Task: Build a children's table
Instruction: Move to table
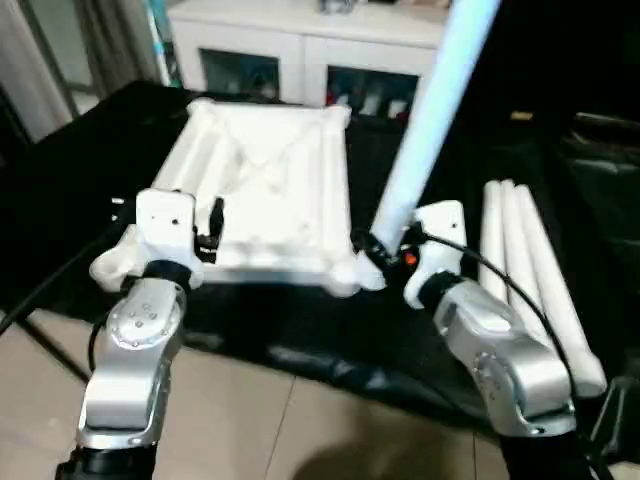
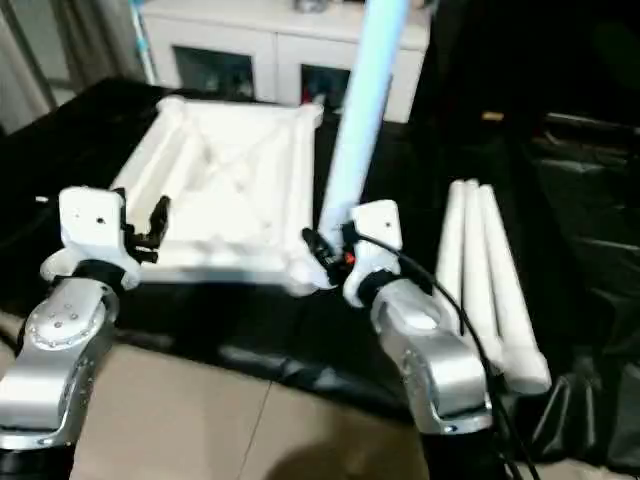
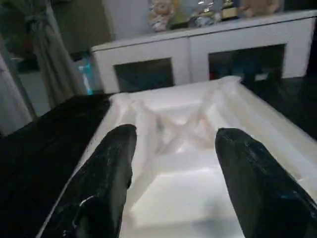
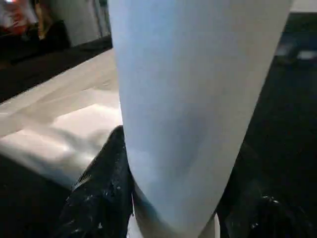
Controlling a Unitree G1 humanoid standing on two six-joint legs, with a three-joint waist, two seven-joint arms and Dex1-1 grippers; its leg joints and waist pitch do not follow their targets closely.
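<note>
The left pincer point(image 1: 214, 222) hung wide over the upturned top point(image 1: 262, 190) on the black bench point(image 1: 80, 190), the right pincer point(image 1: 383, 252) gripped a leg point(image 1: 432, 110) upright at its near corner socket point(image 1: 345, 275), and three legs point(image 1: 530, 270) lay rightmost.

My white table top point(image 1: 262, 190) lies ribbed side up at centre left; one tube leg point(image 1: 432, 118) stands tilted at its lower-right corner socket point(image 1: 350, 272); three spare legs point(image 1: 530, 270) lie at right.

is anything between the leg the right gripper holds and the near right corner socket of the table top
Nothing visible. The right gripper holds the leg upright with its lower end right at the table top's near right corner socket; the three spare legs lie aside.
</note>
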